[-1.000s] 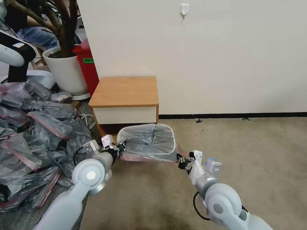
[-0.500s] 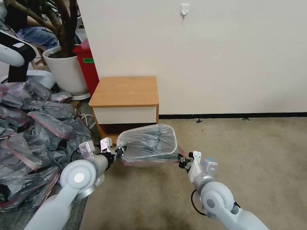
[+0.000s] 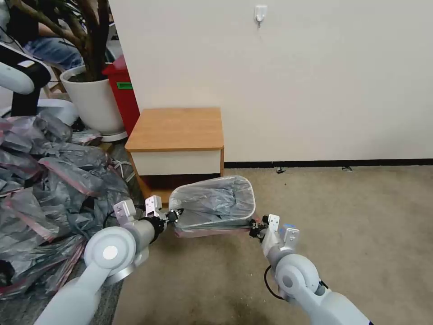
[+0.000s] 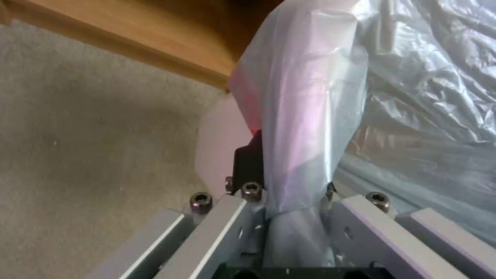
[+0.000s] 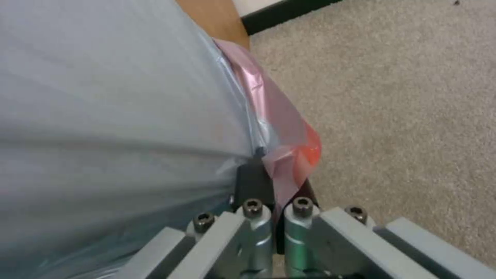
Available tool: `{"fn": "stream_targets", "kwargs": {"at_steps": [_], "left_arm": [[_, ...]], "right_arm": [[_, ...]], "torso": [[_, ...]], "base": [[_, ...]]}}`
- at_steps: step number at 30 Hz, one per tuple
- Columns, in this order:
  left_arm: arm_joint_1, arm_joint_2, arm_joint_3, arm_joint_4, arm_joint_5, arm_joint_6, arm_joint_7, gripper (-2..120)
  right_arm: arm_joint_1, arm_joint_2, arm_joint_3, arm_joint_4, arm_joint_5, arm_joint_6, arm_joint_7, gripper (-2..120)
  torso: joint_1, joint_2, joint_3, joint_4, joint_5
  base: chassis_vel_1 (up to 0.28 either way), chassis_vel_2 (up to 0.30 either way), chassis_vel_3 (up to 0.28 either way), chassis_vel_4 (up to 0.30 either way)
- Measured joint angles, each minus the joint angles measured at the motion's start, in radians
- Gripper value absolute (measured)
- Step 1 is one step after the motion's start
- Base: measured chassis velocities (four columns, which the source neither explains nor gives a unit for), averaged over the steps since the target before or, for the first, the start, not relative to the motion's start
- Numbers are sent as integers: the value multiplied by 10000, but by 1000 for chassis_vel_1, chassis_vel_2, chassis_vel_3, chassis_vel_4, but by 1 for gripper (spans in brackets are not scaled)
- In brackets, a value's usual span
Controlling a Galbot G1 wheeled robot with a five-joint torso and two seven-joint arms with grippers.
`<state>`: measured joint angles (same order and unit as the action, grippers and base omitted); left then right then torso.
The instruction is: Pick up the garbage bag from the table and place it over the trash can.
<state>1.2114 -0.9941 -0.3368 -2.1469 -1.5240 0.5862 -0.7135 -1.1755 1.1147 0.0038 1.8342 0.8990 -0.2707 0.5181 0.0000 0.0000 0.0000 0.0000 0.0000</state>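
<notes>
On your far left the heap of spare bags (image 3: pixel 40 180) lies on the floor, well apart from the work. Next comes your left pincer (image 3: pixel 173 215), clamped on the left end of the garbage bag (image 3: pixel 212 203); the left wrist view shows film bunched between its fingers (image 4: pixel 248 166). The bag is off the bench (image 3: pixel 178 128), which stands just behind, and is already drawn over the trash can (image 3: pixel 246 212), whose pale rim shows through the film. The can sits tilted on the carpet, its mouth towards you, its long axis running left to right between your two arms. The pink rim band hangs below the can's near edge. On the right, your right pincer (image 3: pixel 253 229) pinches the band's right corner, closed tight on the pink fold. Each arm is equally near its own end, so the bag lies stretched between them. I judge what remains is pulling the band down evenly; a lopsided tug could tip the can or tear the film.
</notes>
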Motion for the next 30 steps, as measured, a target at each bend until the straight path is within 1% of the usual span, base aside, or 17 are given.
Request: {"fn": "stream_targets", "kwargs": {"at_steps": [5,10,11,12,16,17,20,21,24,26,29,30], "left_arm": [[36,-38,20,12,-28,82,-1,1],[57,-95,31,117,-12,91,0,2],[47,-104,29,150,0,90,1,2],[47,-104,29,150,0,90,1,2],[-17,-115,12,296,42,60,9,2],[-17,-115,12,296,42,60,9,2],[-69,-137,-19,390,47,44,31,2],[-69,-137,-19,390,47,44,31,2],[-123,-138,-62,470,30,36,60,2],[-133,-137,-72,486,28,32,64,2],[-180,-128,-139,616,77,-42,73,2],[-180,-128,-139,616,77,-42,73,2]], "right_arm": [[173,90,-155,-309,-264,134,-21,0],[146,81,-204,-311,-400,255,-8,0],[114,60,-205,-302,-455,322,26,3],[114,60,-205,-302,-455,322,26,3],[-38,-32,-194,-99,-704,470,85,20],[-38,-32,-194,-99,-704,470,85,20],[-213,-196,-139,93,-970,610,112,34],[-213,-196,-139,93,-970,610,112,34],[-461,-397,-32,221,-1351,738,90,50],[-511,-424,-8,240,-1408,754,87,52],[-966,-572,277,426,-1846,873,68,68],[-966,-572,277,426,-1846,873,68,68]], "torso": [[0,-1,0,0,0],[0,0,0,0,0],[0,0,0,1,0],[0,0,0,1,0],[0,0,0,-1,0],[0,0,0,-1,0],[0,0,0,-1,-1],[0,0,0,-1,-1],[0,0,0,0,-1],[0,0,0,0,-1],[0,0,0,-1,0],[0,0,0,-1,0]], "base": [[0,0,0,0],[0,0,0,0],[0,0,0,0],[0,0,0,0],[0,0,0,0],[0,0,0,0],[0,0,0,0],[0,0,0,0],[0,0,0,0],[0,0,0,0],[0,0,0,0],[0,0,0,0]]}}
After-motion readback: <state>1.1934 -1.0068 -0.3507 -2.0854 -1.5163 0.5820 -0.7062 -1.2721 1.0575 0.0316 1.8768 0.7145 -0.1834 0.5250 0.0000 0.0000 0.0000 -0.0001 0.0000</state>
